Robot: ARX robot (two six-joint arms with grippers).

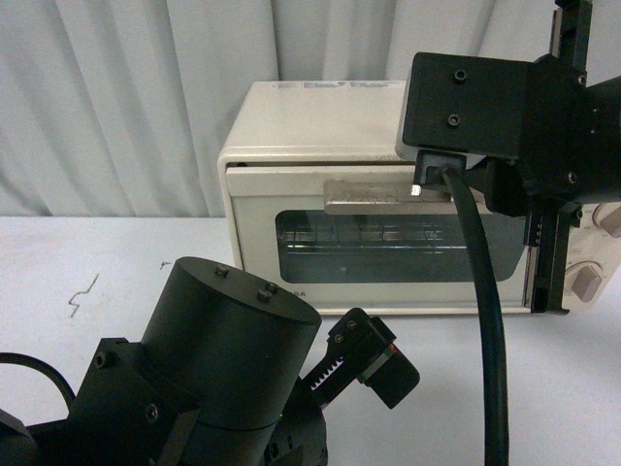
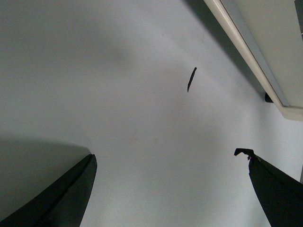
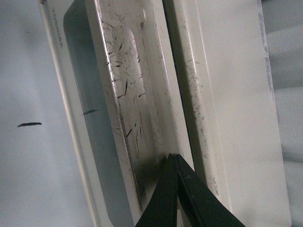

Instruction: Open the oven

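The cream-white oven (image 1: 291,126) stands at the back of the white table, its dark glass window (image 1: 388,248) facing me. A wide metallic bar handle (image 1: 374,194) runs along the top of the door. My right gripper (image 3: 173,157) is shut and holds nothing; its tips rest on the door's top strip just behind the scratched handle (image 3: 128,85). A thin dark gap shows between the door's top edge and the oven body (image 3: 236,94). My left gripper (image 2: 168,161) hangs open over bare table in front of the oven (image 2: 265,42), clear of it.
The right arm's black wrist block (image 1: 505,107) and cable (image 1: 485,291) cover the oven's upper right corner; two knobs (image 1: 587,282) peek out beside it. The left arm (image 1: 223,369) fills the lower left. A grey curtain (image 1: 116,97) hangs behind. A dark mark (image 2: 191,79) lies on the table.
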